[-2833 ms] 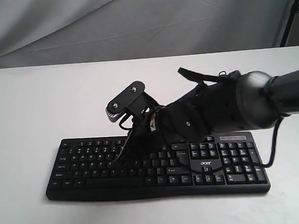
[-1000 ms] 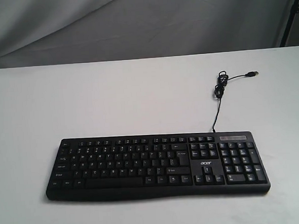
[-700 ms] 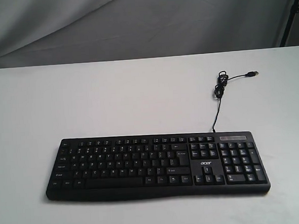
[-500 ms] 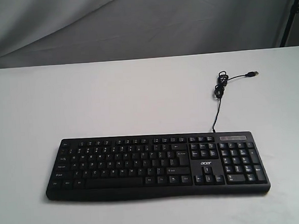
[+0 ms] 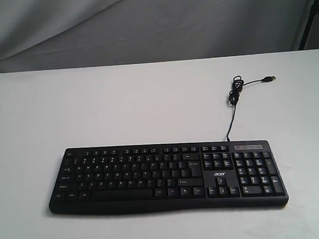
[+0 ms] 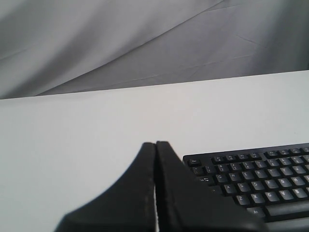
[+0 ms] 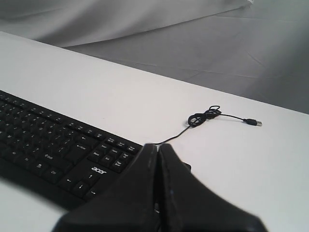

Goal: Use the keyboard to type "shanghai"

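exterior, lower centre: keyboard [image 5: 168, 176] legends too small to read | left wrist: keyboard cut by frame edge, corner behind left gripper [image 6: 155, 145] | right wrist: likewise, behind right gripper [image 7: 158, 146]

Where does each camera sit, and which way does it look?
Exterior view: off the arms, looking down at the keyboard and its cable; no robot part shows.
Left wrist view: behind the shut left gripper, facing the keyboard's letter-key end.
Right wrist view: behind the shut right gripper, facing the number-pad end and cable.
All three share the keyboard.
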